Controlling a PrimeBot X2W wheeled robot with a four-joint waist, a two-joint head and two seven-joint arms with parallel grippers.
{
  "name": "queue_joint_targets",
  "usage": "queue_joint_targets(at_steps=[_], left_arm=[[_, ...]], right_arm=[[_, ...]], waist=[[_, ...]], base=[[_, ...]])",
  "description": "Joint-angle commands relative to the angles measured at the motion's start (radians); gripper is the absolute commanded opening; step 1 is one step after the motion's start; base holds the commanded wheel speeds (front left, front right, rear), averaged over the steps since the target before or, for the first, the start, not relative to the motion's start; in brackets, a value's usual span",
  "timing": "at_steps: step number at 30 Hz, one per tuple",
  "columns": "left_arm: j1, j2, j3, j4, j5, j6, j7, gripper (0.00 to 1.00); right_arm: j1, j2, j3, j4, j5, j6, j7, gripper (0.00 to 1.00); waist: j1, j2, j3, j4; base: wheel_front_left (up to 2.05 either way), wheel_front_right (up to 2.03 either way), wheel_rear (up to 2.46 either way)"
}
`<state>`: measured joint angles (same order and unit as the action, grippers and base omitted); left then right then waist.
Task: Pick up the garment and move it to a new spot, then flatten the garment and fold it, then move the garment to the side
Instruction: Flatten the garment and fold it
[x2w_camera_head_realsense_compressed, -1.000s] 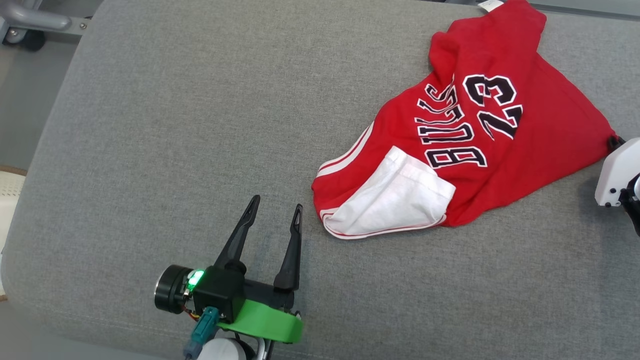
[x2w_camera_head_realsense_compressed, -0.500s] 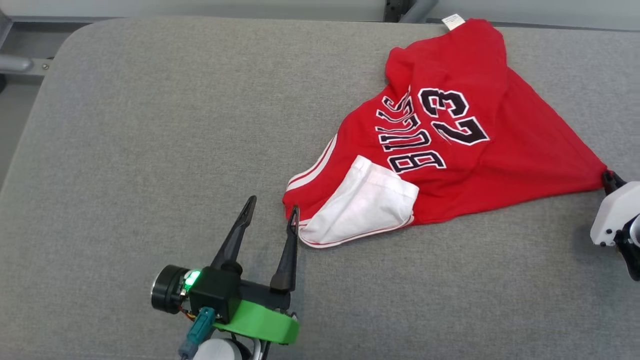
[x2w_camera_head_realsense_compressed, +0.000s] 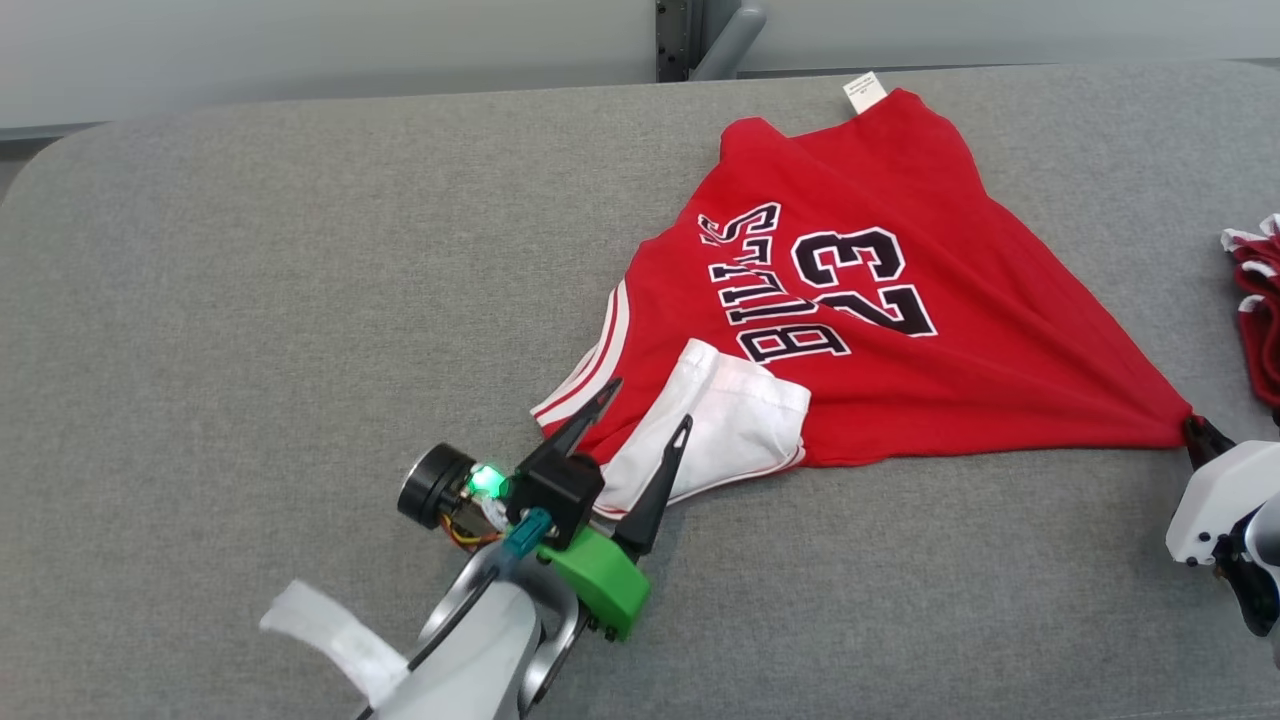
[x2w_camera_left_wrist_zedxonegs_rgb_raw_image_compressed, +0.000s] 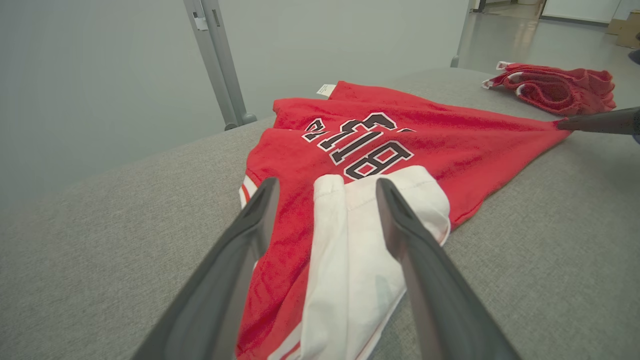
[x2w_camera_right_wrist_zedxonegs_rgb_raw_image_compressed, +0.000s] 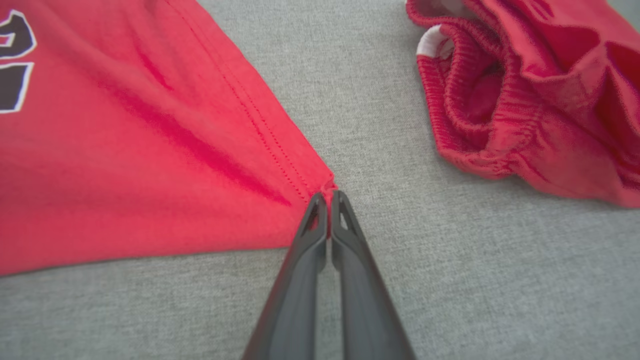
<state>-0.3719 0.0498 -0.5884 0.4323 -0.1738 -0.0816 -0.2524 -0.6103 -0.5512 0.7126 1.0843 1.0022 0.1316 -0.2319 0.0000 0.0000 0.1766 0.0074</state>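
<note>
Red jersey (x2w_camera_head_realsense_compressed: 960, 380) | corner pinched in closed right fingers (x2w_camera_right_wrist_zedxonegs_rgb_raw_image_compressed: 310, 240) | left fingers (x2w_camera_left_wrist_zedxonegs_rgb_raw_image_compressed: 240, 250) spread, straddling white fold (x2w_camera_left_wrist_zedxonegs_rgb_raw_image_compressed: 350, 260)

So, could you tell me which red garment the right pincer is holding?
The numbered jersey, pinched at its corner by the right pincer; the bunched garment lies apart.

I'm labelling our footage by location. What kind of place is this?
Probably a robot lab or test room, not a home: a grey padded worktable holding a red jersey, a metal post against a plain wall, and polished floor beyond.
</note>
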Motion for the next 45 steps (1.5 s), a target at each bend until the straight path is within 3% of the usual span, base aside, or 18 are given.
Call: queue_joint_targets(at_steps=[1,12,22,23,24,28,29,36,39,42,45], left_arm=[[-0.058,0.003,-0.023,0.033,-0.009,0.018,0.015,1.0],[-0.302,0.003,-0.304,0.188,-0.165,0.182,0.157,1.0],[-0.38,0.003,-0.445,0.271,-0.247,0.309,0.21,1.0],[-0.386,0.003,-0.454,0.278,-0.253,0.314,0.205,0.95],[-0.393,0.003,-0.463,0.287,-0.265,0.318,0.204,0.81],[-0.413,0.003,-0.499,0.321,-0.312,0.318,0.195,0.04],[-0.418,0.003,-0.508,0.327,-0.319,0.316,0.192,0.0],[-0.426,0.003,-0.568,0.362,-0.381,0.323,0.139,0.0],[-0.431,0.003,-0.562,0.362,-0.415,0.333,0.066,0.0],[-0.459,0.003,-0.512,0.349,-0.455,0.331,0.012,0.0],[-0.497,0.04,-0.405,0.294,-0.479,0.285,-0.013,0.0]], right_arm=[[0.005,-0.001,0.0,-0.001,-0.008,-0.002,-0.002,0.0],[-0.045,0.032,-0.003,0.012,-0.061,-0.002,0.005,0.0],[-0.055,0.06,-0.013,0.012,-0.076,-0.002,0.007,0.0],[-0.057,0.061,-0.014,0.011,-0.078,-0.002,0.008,0.0],[-0.057,0.061,-0.015,0.009,-0.08,-0.002,0.008,0.0],[-0.059,0.059,-0.021,0.004,-0.083,-0.002,0.008,0.0],[-0.059,0.057,-0.023,0.003,-0.084,-0.002,0.008,0.0],[-0.055,0.055,-0.035,0.003,-0.092,-0.002,0.01,0.0],[-0.054,0.054,-0.042,-0.012,-0.089,-0.002,0.006,0.0],[-0.066,0.046,-0.06,-0.056,-0.069,-0.002,-0.001,0.0],[-0.093,0.022,-0.088,-0.143,-0.039,-0.002,-0.001,0.0]], waist=[[0.0,0.0,0.003,-0.021],[0.0,0.0,0.046,-0.055],[0.0,0.0,0.058,-0.077],[0.0,0.0,0.059,-0.079],[0.0,0.0,0.061,-0.08],[0.0,0.0,0.065,-0.086],[0.0,0.0,0.065,-0.087],[0.0,0.0,0.045,-0.086],[0.0,0.0,0.019,-0.08],[0.0,0.0,-0.018,-0.074],[0.0,0.0,-0.08,-0.067]], base=[[0.0,0.0,0.0],[0.0,0.0,0.0],[0.0,0.0,0.0],[0.0,0.0,0.0],[0.0,0.0,0.0],[0.0,0.0,0.0],[0.0,0.0,0.0],[0.0,0.0,0.0],[0.0,0.0,0.0],[0.0,0.0,0.0],[0.0,0.0,0.0]])
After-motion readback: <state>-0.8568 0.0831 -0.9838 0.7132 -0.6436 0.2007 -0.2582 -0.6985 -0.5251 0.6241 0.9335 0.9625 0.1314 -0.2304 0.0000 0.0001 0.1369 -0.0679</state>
